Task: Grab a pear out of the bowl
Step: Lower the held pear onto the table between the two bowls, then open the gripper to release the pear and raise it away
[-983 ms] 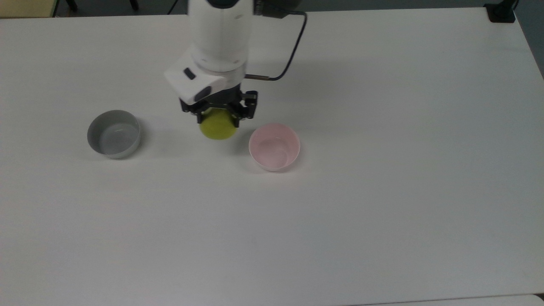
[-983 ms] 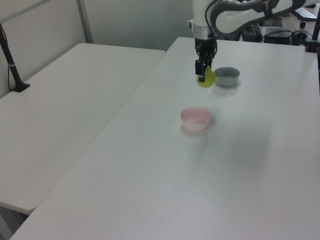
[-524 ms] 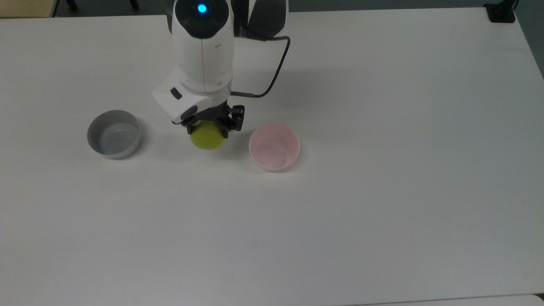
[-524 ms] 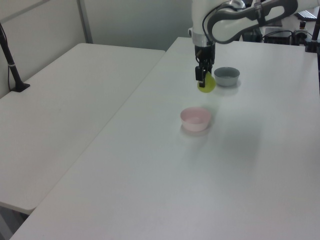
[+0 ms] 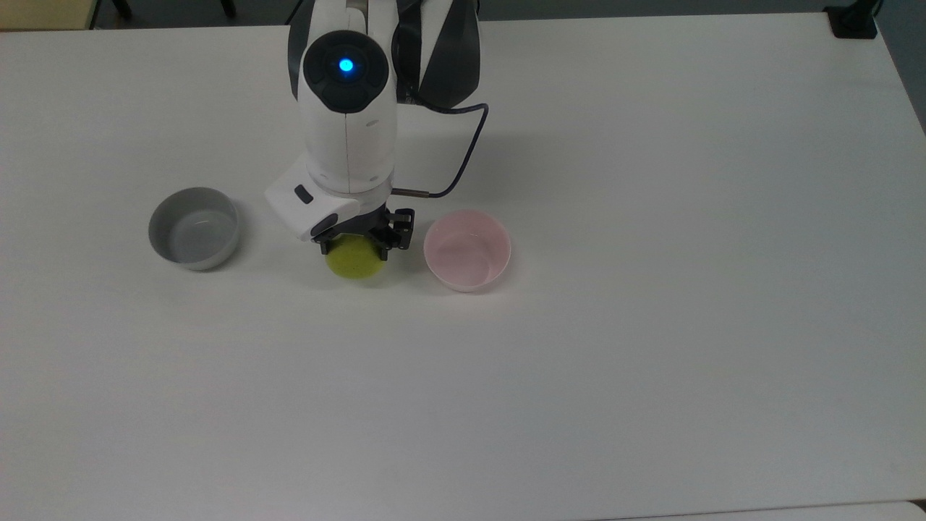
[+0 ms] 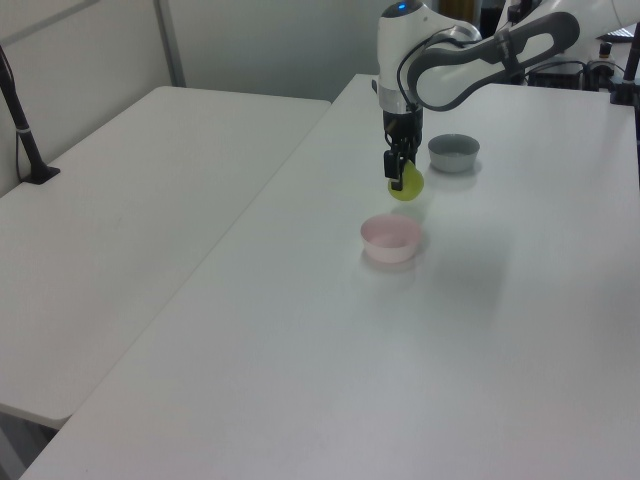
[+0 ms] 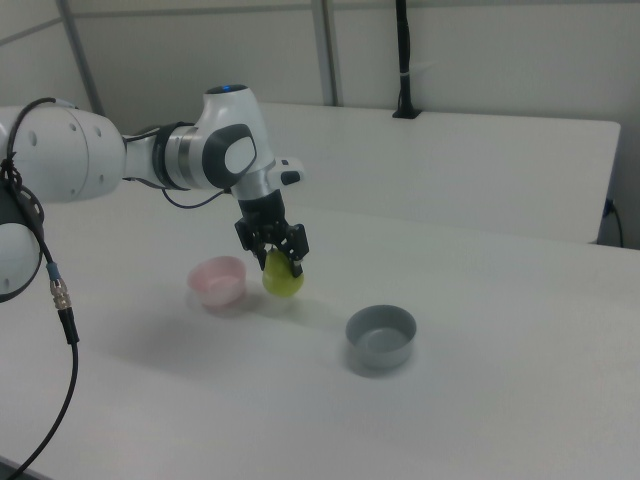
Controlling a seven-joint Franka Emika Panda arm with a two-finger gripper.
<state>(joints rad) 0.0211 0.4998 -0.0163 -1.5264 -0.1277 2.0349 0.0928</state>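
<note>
My gripper [image 5: 354, 248] is shut on the yellow-green pear [image 5: 354, 262], gripping its upper part so the fruit hangs below the fingers. The pear [image 7: 283, 280] is low over the white table, between the two bowls, and I cannot tell whether it touches the surface. The pale pink bowl [image 5: 467, 251] stands empty just to the top view's right of the pear. In the left view the pear [image 6: 407, 186] hangs behind the pink bowl [image 6: 391, 238]. In the right view the pink bowl [image 7: 218, 281] sits to the left of my gripper [image 7: 281, 262].
An empty grey bowl [image 5: 194, 228] stands to the top view's left of the pear, seen also as the grey bowl [image 7: 380, 335] at the right view's right. A black cable [image 5: 463, 163] loops off the arm's wrist. A second white table [image 6: 120, 220] adjoins on the left view's left.
My gripper, holding the pear, has moved toward the top view's lower edge and sunk closer to the table. Both bowls have stayed put.
</note>
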